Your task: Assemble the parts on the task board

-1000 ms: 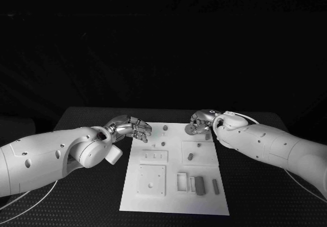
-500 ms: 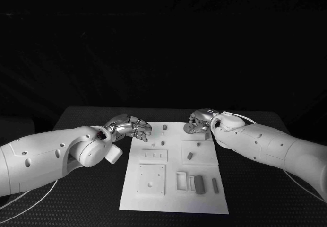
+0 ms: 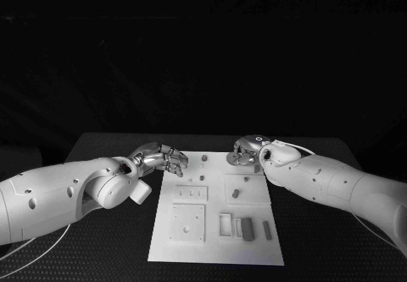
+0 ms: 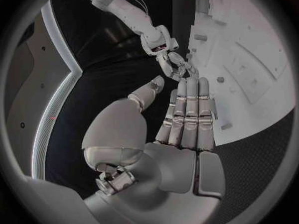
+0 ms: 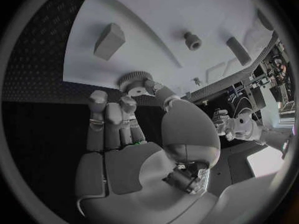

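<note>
Near edge of black surface (image 3: 102,247): white task board (image 3: 216,249) lying flat, long side running away from robot. Near end of board: square plate w/ holes (image 3: 188,222), beside it small frame (image 3: 226,225), grey block (image 3: 247,228), slim bar (image 3: 267,230). Mid board: grey peg (image 3: 236,192) on raised square; further on, small pegs (image 3: 203,176). Far left edge: left hand (image 3: 163,158) hovering just over board rim, fingers straight & close together, thumb apart, holding nothing. Far right corner: right hand (image 3: 245,150) fingers curled, pinching grey gear-like toothed part (image 5: 132,79) at fingertips, above far board edge; grey wedge block (image 5: 109,41) & short round part (image 5: 192,41) lying on board just nearer robot.
</note>
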Controlling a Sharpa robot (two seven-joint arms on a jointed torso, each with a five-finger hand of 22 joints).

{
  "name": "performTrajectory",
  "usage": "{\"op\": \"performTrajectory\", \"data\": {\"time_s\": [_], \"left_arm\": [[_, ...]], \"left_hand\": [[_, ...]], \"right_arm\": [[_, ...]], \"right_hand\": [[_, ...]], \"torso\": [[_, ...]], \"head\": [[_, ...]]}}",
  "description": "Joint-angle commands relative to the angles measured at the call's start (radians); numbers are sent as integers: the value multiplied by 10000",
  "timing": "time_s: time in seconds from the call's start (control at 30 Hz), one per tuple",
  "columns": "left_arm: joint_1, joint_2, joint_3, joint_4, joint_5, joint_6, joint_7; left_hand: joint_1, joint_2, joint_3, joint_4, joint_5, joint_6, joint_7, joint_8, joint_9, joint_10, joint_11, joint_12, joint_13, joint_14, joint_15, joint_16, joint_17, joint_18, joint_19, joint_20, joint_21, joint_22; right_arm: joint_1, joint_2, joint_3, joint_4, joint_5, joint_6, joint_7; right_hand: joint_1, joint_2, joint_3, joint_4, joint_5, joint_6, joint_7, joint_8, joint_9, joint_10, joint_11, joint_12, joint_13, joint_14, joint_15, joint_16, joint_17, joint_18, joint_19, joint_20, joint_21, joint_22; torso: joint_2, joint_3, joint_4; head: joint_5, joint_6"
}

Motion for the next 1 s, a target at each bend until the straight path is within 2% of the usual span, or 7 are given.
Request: {"op": "performTrajectory", "data": {"time_s": [0.03, 0.33, 0.53, 0.63, 0.7, 0.87, 1.0], "left_arm": [[12, 12, 10, 34, -55, 91, 42], [12, 14, 10, 32, -56, 81, 28], [12, 4, 10, 32, -58, 75, 22], [12, -8, 10, 28, -58, 66, 22], [12, -28, 10, 27, -58, 47, 17], [15, -71, 10, 39, -59, -2, 34], [29, -102, 10, 44, -111, -18, 35]], "left_hand": [[-95, -7, -4, 45, -41, -52, -9, -67, 14, -24, 9, -30, 12, -11, 27, -71, 14, -27, -31, -3, -52, 17], [-95, -2, -2, 46, -41, -53, -8, -68, 15, -25, 10, -33, 17, -8, 27, -77, 21, -28, -29, -3, -54, 20], [-94, 2, -1, 48, -41, -55, -8, -70, 16, -26, 10, -35, 20, -6, 27, -80, 25, -27, -28, -2, -55, 21], [-94, 2, -1, 48, -41, -56, -7, -70, 16, -26, 11, -36, 22, -5, 27, -81, 27, -28, -28, -2, -56, 22], [-94, 4, -1, 49, -41, -56, -7, -71, 17, -26, 11, -37, 23, -4, 27, -83, 28, -28, -28, -2, -57, 22], [-94, 5, 0, 49, -41, -55, -7, -71, 17, -26, 11, -37, 25, -3, 27, -85, 31, -27, -27, -2, -58, 24], [-90, 6, 2, 47, -40, -53, -8, -70, 19, -24, 10, -37, 29, -1, 27, -87, 35, -27, -26, -3, -59, 25]], "right_arm": [[-309, 61, -140, -65, -404, 649, -174], [-370, 84, -171, -134, -122, 1076, 101], [-369, 4, -174, -48, -95, 1141, 217], [-366, -100, -174, 81, -12, 1197, 237], [-362, -211, -173, 254, -6, 1117, 275], [-212, -426, -160, 600, -26, 577, 336], [-1, -582, -110, 929, -152, 152, 263]], "right_hand": [[-65, 57, 15, -11, 24, 1364, 208, 58, 14, 1, -69, 31, -20, 33, -9, 46, -31, 380, -1, -69, 62, 187], [-296, 51, 38, 182, 29, 1178, 274, -127, -7, -148, -10, -5, -147, -221, 32, -39, -265, 381, -142, -27, -29, 163], [-201, 266, 68, 82, 23, 1331, 247, -84, 44, -195, -27, 41, -190, -265, 37, -26, -263, 381, -191, -12, -29, 179], [-181, 457, 70, 20, 25, 1476, 201, -35, 83, -188, -67, 71, -225, -269, 10, -14, -265, 381, -198, 0, -13, 184], [-206, 640, 66, -18, 28, 1575, 164, -14, 100, -182, -100, 77, -268, -277, -16, -18, -274, 381, -213, 14, -9, 184], [-207, 855, 45, -180, 29, 1746, 102, 12, 117, -99, -160, 107, -348, -230, -65, -11, -296, 381, -180, 20, 32, 186], [-259, 877, 18, -227, 29, 1842, 66, 25, 127, -31, -194, 128, -395, -129, -98, 6, -250, 381, -129, 13, 64, 181]], "torso": [[8, 8, 2], [2, 7, 4], [1, 8, 5], [-1, 9, 9], [-3, 8, 7], [4, 8, 1], [6, 11, 1]], "head": [[-11, -12], [-14, -35], [-19, -39], [-17, -42], [-23, -43], [-31, -18], [-50, -22]]}}
